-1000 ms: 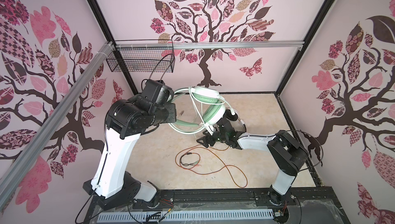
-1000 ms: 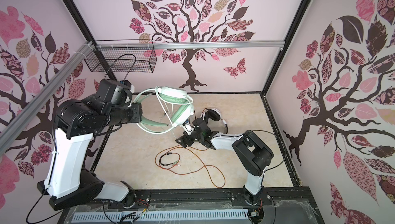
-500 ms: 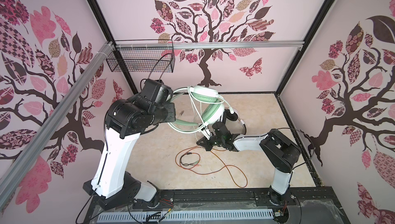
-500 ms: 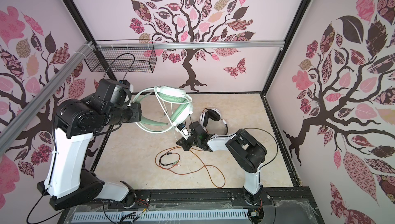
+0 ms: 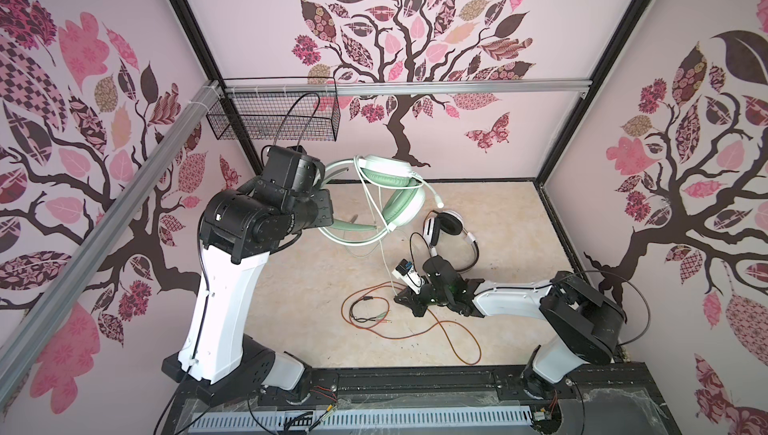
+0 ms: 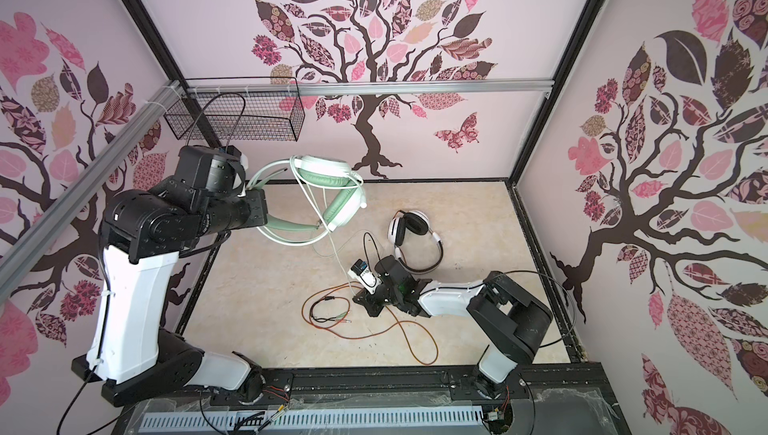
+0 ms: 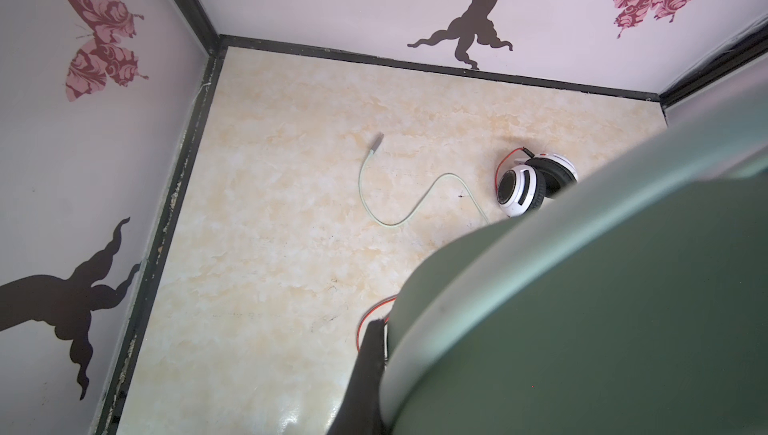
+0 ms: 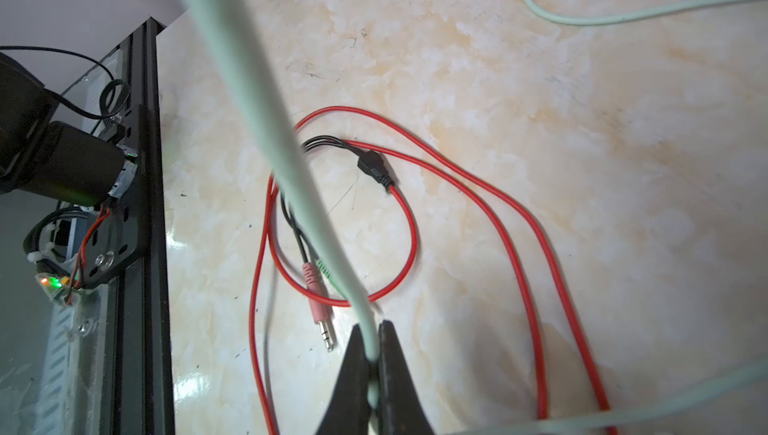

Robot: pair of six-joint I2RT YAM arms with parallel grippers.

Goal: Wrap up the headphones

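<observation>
My left gripper (image 5: 327, 213) is shut on the band of the mint-green headphones (image 5: 392, 181), holding them in the air at the back left; in the left wrist view the band (image 7: 582, 287) fills the frame beside one dark finger (image 7: 370, 354). Their pale green cable (image 5: 384, 246) hangs down to my right gripper (image 8: 372, 354), which is shut on it just above the floor, as in both top views (image 6: 360, 299). The white-and-black headphones (image 5: 446, 225) lie on the floor behind that gripper. Their orange-red cable (image 8: 515, 225) lies in loops under and in front of it.
A black wire basket (image 5: 274, 121) hangs on the back wall at the left. The red cable's pink and green plugs (image 8: 320, 320) lie close to my right fingertips. The green cable's free plug end (image 7: 376, 140) rests on the floor. A black rail (image 5: 415, 379) runs along the front edge.
My right gripper has shut on the pale green cable and shifted a little toward the front. The left arm and the green headphones have hardly moved.
</observation>
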